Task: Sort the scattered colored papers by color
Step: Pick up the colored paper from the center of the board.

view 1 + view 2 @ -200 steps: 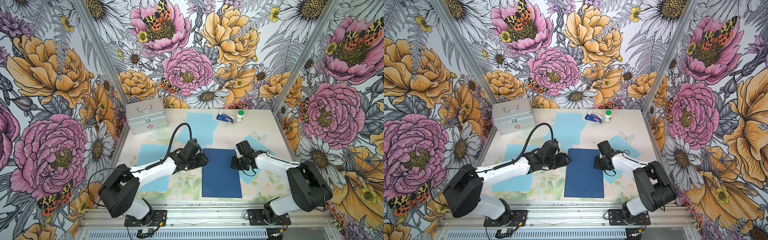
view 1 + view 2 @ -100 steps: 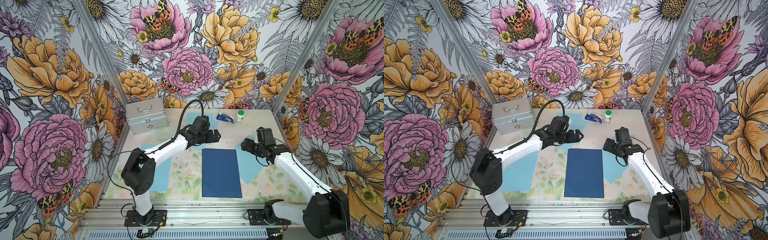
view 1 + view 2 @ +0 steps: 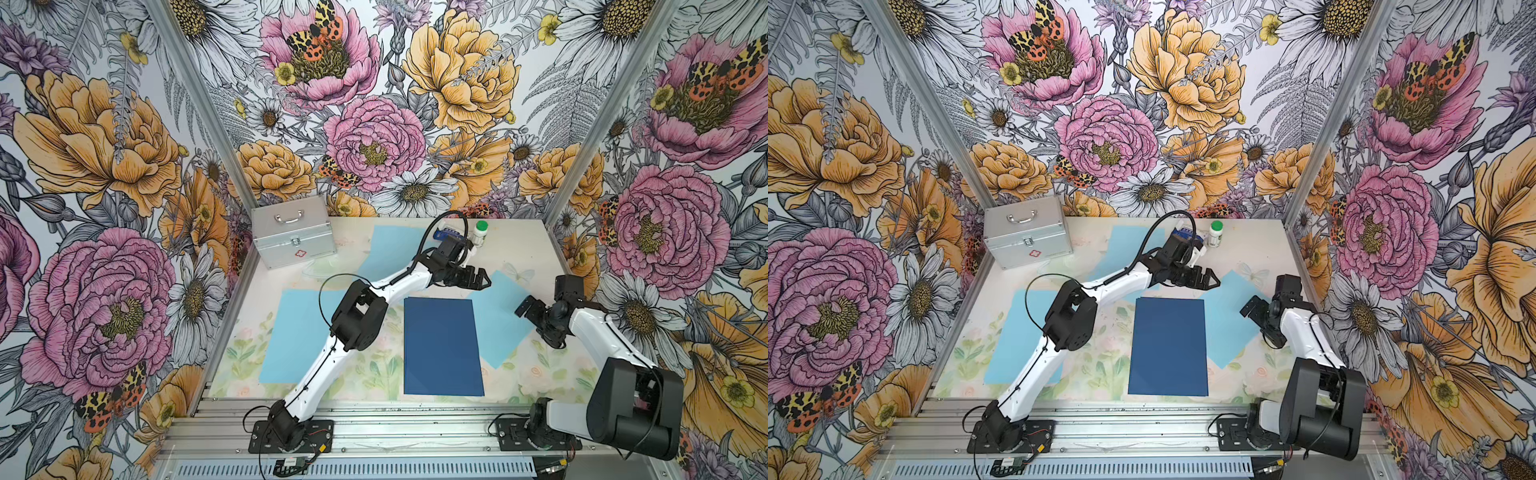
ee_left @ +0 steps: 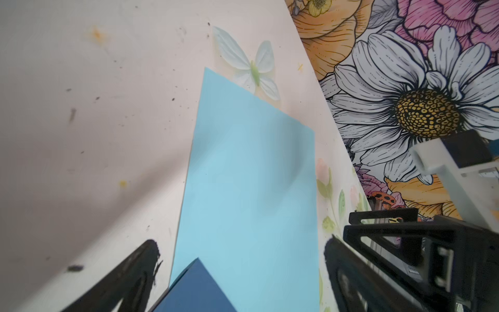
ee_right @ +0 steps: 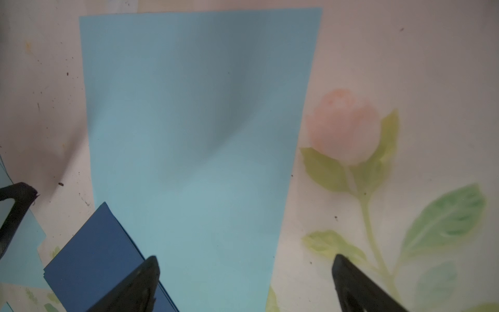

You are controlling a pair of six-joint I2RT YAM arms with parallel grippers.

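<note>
Sky-blue sheet (image 3: 291, 332) lies flat at the left, a far sheet (image 3: 386, 249) partly under the left arm. The navy stack (image 3: 440, 345) sits at centre, its edge overlapping the right-hand sheet (image 3: 498, 328). Left gripper (image 3: 484, 279) and right gripper (image 3: 524, 306) hover near that sheet, jaws wide, holding nothing. Best, I judge, to pin a free corner and slide it clear of the navy — pinching flat paper may slip. Pale floral tabletop (image 3: 519, 245), grit-speckled — loud flower-print walls (image 3: 374, 124) enclose it.
</note>
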